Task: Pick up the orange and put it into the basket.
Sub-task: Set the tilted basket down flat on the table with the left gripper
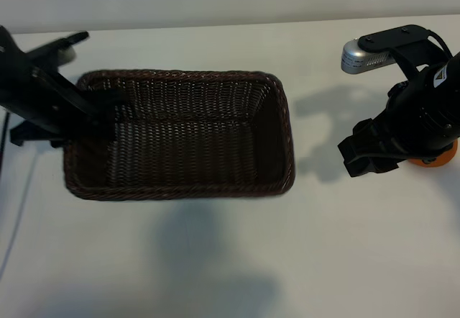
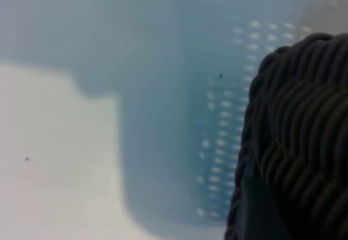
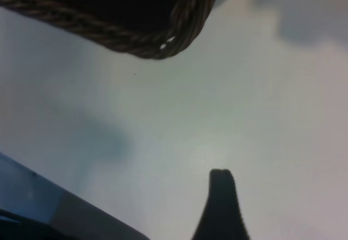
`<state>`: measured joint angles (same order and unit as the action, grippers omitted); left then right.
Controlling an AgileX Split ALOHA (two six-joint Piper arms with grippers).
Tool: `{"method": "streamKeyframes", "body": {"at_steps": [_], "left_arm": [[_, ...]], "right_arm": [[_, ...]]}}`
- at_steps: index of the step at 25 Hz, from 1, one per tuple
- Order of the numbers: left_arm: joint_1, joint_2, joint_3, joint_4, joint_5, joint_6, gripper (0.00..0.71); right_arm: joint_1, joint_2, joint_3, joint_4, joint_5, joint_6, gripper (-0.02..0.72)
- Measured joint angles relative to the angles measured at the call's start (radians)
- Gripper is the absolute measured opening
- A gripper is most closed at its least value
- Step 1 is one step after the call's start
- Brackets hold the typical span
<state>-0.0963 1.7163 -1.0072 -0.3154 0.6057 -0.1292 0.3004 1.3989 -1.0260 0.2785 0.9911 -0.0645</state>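
the basket [image 1: 180, 137] sits on the white surface [image 1: 230, 260], left of centre and nearer the far edge than the near edge in the exterior view. it is a dark brown woven piece with a braided rim, and nothing lies inside it.

left gripper [image 1: 108, 109]: positioned at the basket's left end, its dark fingers reaching over the left rim toward the inside. the left wrist view shows the basket [image 2: 304, 142] weave close up at one side, with the surface [image 2: 54, 169] beyond. whether the fingers are clamped on the rim or standing apart cannot be told from any view.

right gripper [image 1: 370, 156]: positioned near the right edge of the surface, well apart from the basket's right end, pointing steeply down. the jaws stand apart and carry nothing. the right wrist view shows one dark fingertip [image 3: 220, 196] above bare surface [image 3: 217, 115], with a corner of the basket [image 3: 147, 39] farther off.

the orange [image 1: 435, 160]: on the surface at the right edge, mostly hidden beneath the right arm; only a sliver of orange skin shows. it is outside the basket. contact between it and the right gripper cannot be confirmed.
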Motion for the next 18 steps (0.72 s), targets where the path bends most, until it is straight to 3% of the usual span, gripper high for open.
{"method": "streamKeyframes", "body": {"at_steps": [4, 9, 18], "left_arm": [[0.060, -0.061, 0.001, -0.056, 0.044, 0.107, 0.349], [0.125, -0.119, 0.001, -0.228, 0.064, 0.255, 0.349], [0.133, -0.124, -0.001, -0.375, 0.041, 0.366, 0.349]], "right_arm": [[0.000, 0.000, 0.000, 0.000, 0.000, 0.000, 0.526], [0.000, 0.000, 0.000, 0.000, 0.000, 0.000, 0.525], [0.000, 0.000, 0.000, 0.000, 0.001, 0.000, 0.525]]}}
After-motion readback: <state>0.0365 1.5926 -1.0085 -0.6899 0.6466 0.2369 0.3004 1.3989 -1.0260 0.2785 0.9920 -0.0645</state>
